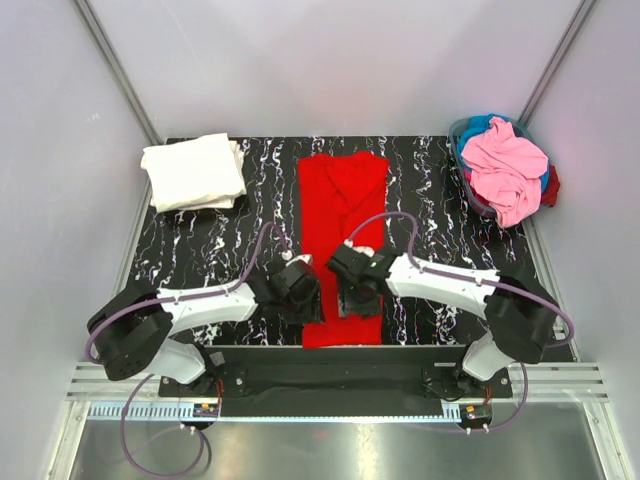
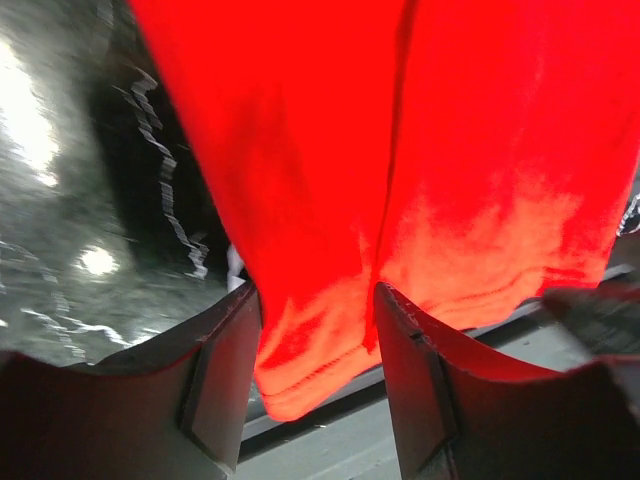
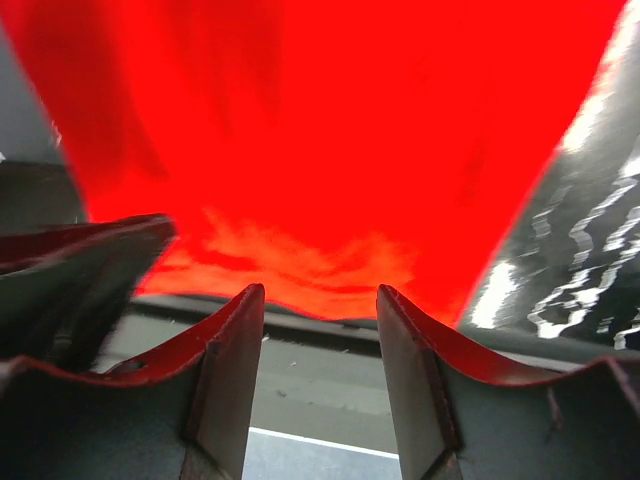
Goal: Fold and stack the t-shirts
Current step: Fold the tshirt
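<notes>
One bright red t-shirt (image 1: 340, 200), long axis 12 to 6, hem at 6, my left gripper (image 2: 318, 300) astride it, clamp unclear, right gripper (image 3: 320, 300) jaws apart

No text, label, brand, number or sign can be read in any view.
</notes>
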